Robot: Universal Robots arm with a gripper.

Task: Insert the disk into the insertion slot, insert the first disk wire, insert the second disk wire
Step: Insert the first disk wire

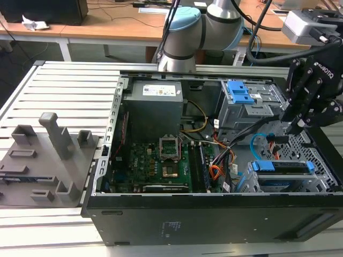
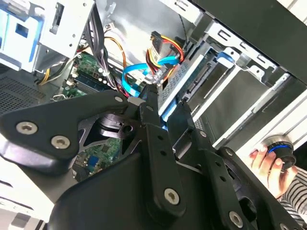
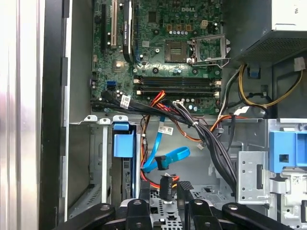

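Grey perforated sheet metal forms the insertion slot (image 1: 320,160), in the corner of the open computer case (image 1: 214,219) toward the exterior view's right. The disk (image 1: 283,167), in a blue carrier, sits inside the slot.

The second disk wire (image 3: 165,158), a light blue flat cable, loops just beside the disk's end. The first disk wire (image 3: 149,179), a thin orange, red and black bundle, runs close to that loop and ends in a small black plug (image 3: 166,188).

The gripper (image 3: 165,186) is still above and short of this plug. Its fingers (image 3: 145,192) stand apart, with nothing between them. Whether the plug is seated in the disk cannot be told.

A taller grey bay (image 1: 241,101) with blue latches stands next to the slot, and the motherboard (image 1: 155,160) lies beyond it. In the second wrist view, a person's hand (image 2: 266,160) is at a blue-ringed knob (image 2: 280,148) outside the case.
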